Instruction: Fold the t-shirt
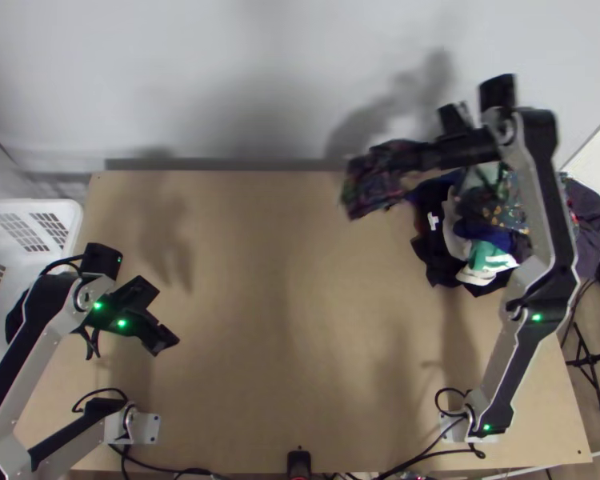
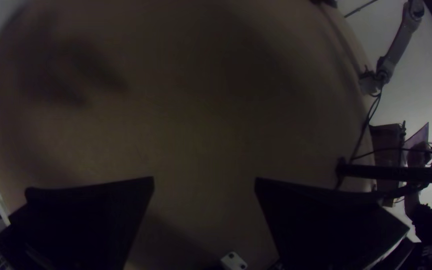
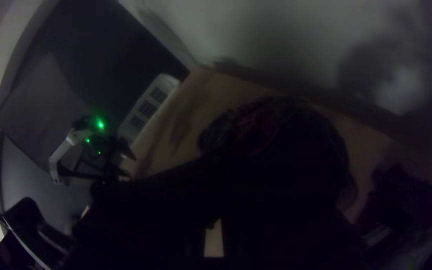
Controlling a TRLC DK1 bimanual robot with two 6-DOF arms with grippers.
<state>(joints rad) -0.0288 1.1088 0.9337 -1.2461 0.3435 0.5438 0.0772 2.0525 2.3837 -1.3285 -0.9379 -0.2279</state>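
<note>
A dark patterned t-shirt [image 1: 374, 180] hangs bunched above the table's far side, with my right gripper [image 1: 416, 156] shut on it. In the right wrist view the dark cloth [image 3: 276, 130], with some red in it, bulges out past my right gripper [image 3: 215, 220]. Which part of the shirt is pinched cannot be told. Over the table's left side my left gripper [image 1: 158, 316] holds nothing. Its two fingers stand wide apart in the left wrist view, where bare wood lies beyond the left gripper [image 2: 204, 185].
A heap of mixed clothes [image 1: 480, 232] lies at the table's far right, under the right arm. A white basket [image 1: 48, 210] stands beyond the left edge. A wall rises behind the wooden table [image 1: 276, 320]. Cables run along the near edge.
</note>
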